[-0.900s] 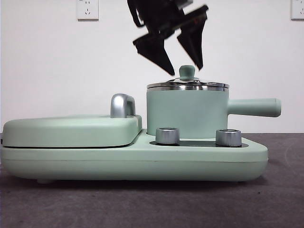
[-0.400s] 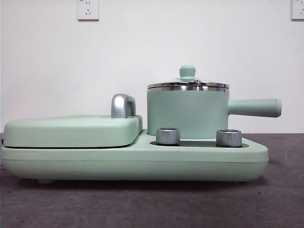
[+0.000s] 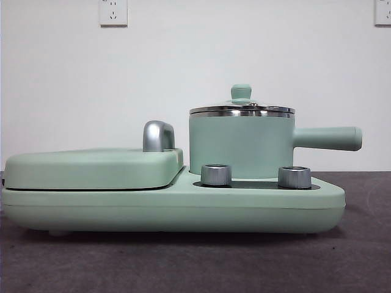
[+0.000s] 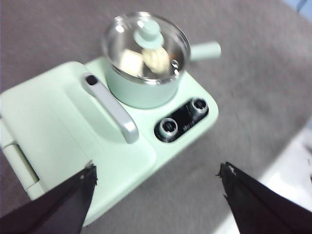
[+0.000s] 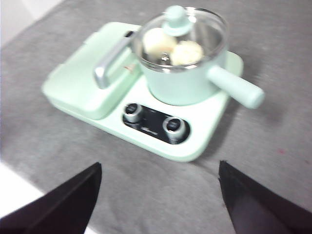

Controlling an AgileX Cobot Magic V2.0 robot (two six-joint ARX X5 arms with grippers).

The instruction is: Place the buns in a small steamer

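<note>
The small steamer (image 3: 241,143) stands on the right of the mint-green cooker with its glass lid (image 3: 241,110) on. Through the lid the wrist views show the two buns inside: a smooth one (image 5: 158,41) and a ribbed one (image 5: 187,52), also the smooth bun (image 4: 130,61) and the ribbed bun (image 4: 155,58). My left gripper (image 4: 158,170) is open and empty, high above and away from the steamer (image 4: 146,73). My right gripper (image 5: 159,165) is also open and empty, well back from the steamer (image 5: 185,73). Neither gripper appears in the front view.
The flat griddle lid (image 3: 91,168) with its chrome handle (image 3: 157,135) lies left of the steamer. Two steel knobs (image 3: 215,174) (image 3: 294,177) sit on the cooker base (image 3: 183,210). The steamer's straight handle (image 3: 327,138) points right. Grey tabletop surrounds the cooker.
A second ago an open gripper hung just above the lid knob; it has risen out of the front view. The steamer and lid have not moved.
</note>
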